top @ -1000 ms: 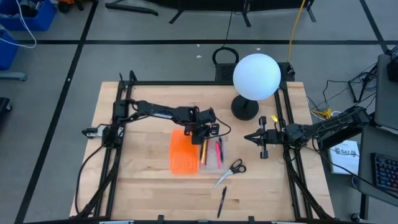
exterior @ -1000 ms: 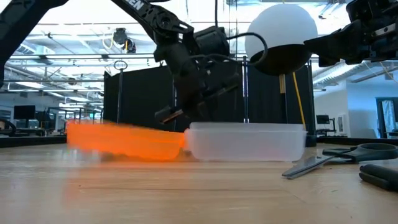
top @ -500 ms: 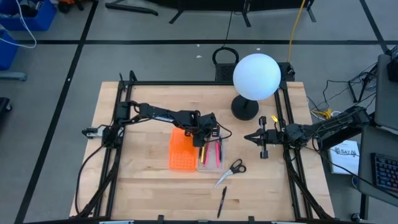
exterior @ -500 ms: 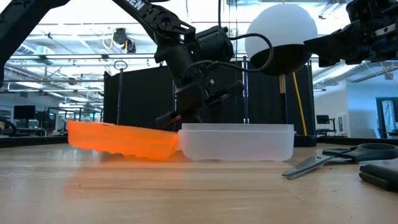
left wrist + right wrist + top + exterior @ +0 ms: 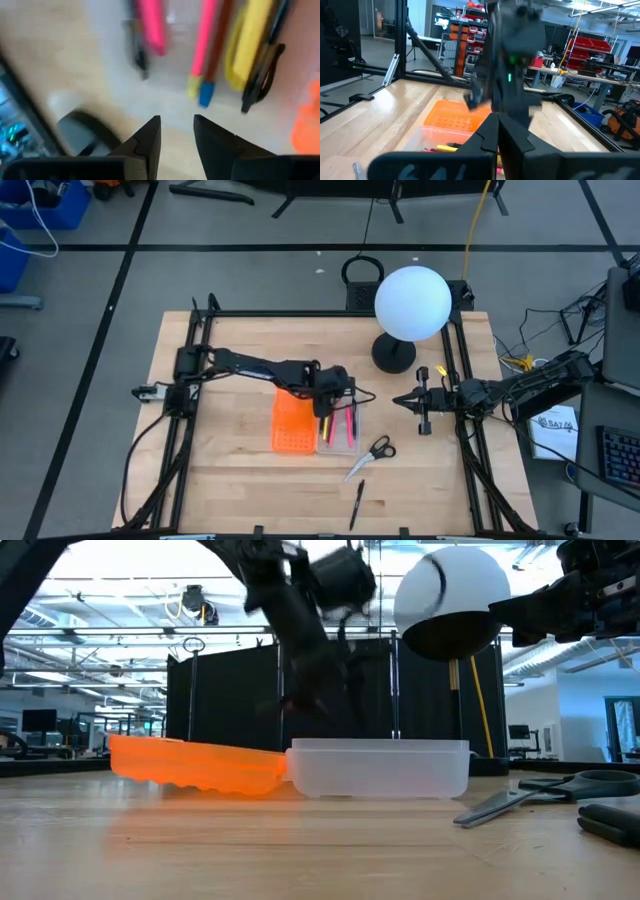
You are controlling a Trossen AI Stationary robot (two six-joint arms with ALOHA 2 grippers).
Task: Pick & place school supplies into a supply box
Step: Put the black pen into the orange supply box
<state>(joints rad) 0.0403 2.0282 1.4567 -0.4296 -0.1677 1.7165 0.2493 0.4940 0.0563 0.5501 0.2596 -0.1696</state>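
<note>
A dark pen (image 5: 356, 506) and the scissors (image 5: 372, 456) lay low on the desk (image 5: 230, 480) — outside the supply box (image 5: 338, 432), which held pink and yellow pens (image 5: 245, 45) at center. Above it the left gripper (image 5: 327, 406) hung with fingers (image 5: 150, 142) parted, empty; the right gripper (image 5: 400, 401) waited mid-right, fingers closed.

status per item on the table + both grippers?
Clear plastic tray: lid open, holds pens.
Orange perforated lid: lying flat beside tray.
Black-handled scissors: on table, outside tray.
Dark pen: on table, outside tray.
Left gripper: open, empty, above tray.
Right gripper: shut, empty, parked.
</note>
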